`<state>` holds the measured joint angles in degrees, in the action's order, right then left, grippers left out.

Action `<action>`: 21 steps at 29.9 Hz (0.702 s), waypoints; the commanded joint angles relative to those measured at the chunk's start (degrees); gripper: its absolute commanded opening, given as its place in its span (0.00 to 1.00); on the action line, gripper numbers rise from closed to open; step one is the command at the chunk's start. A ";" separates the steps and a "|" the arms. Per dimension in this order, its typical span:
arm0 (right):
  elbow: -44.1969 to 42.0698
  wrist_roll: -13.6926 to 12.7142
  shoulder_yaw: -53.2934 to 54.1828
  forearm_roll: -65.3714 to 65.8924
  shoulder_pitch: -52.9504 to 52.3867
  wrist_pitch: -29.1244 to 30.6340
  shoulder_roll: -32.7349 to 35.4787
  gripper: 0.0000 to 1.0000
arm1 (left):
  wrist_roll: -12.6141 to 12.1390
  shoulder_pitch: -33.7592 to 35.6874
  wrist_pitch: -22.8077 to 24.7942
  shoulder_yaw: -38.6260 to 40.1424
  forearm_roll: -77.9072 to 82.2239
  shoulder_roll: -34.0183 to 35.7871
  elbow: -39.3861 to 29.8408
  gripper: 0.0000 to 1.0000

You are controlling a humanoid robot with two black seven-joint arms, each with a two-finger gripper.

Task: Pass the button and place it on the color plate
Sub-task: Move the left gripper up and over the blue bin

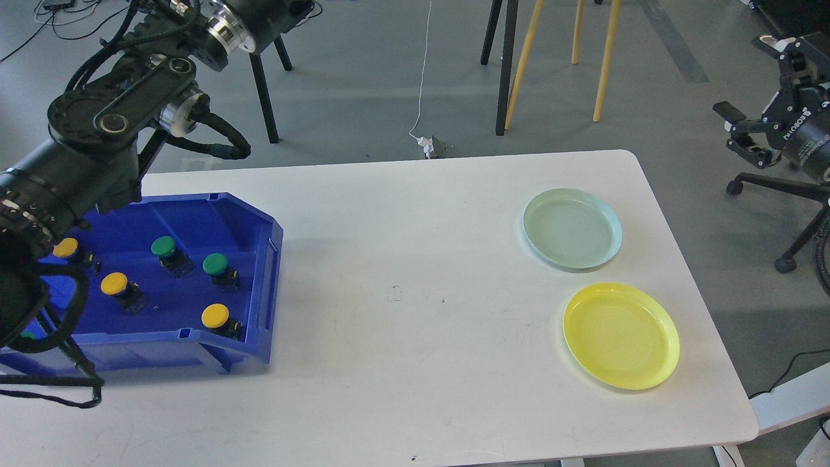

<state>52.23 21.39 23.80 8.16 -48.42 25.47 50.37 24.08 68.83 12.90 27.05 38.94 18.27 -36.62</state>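
Observation:
Several buttons lie in a blue bin [259,227] at the table's left: yellow ones [114,283] [214,316] [65,248] and green ones [163,246] [214,264]. A pale green plate [572,228] and a yellow plate [621,335] sit at the table's right, both bare. My left arm [117,110] rises over the bin's back left corner and leaves the view at the top, so its gripper is out of view. My right gripper [739,133] hovers off the table beyond its right edge, open and holding nothing.
The white table [415,272] is bare between the bin and the plates. Chair and stool legs [509,65] stand on the floor behind it, with a white cable and plug [428,146]. An office chair base [788,194] stands at the right.

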 commanded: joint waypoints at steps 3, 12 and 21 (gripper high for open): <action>-0.02 -0.03 0.11 0.01 -0.27 -0.07 0.08 0.99 | 3.92 -0.01 -1.38 -0.24 0.17 -0.34 0.94 1.00; -0.46 -0.03 0.28 0.01 -0.36 0.20 0.08 0.99 | 3.92 -2.29 1.07 3.36 -6.86 2.03 3.22 1.00; -0.55 -0.12 0.46 0.01 -0.53 0.11 0.16 0.99 | 3.92 -2.21 -4.71 6.53 -11.78 -2.45 5.42 1.00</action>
<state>51.68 21.32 24.27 8.11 -48.77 25.57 50.43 28.01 66.63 11.01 33.42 27.49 16.04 -31.05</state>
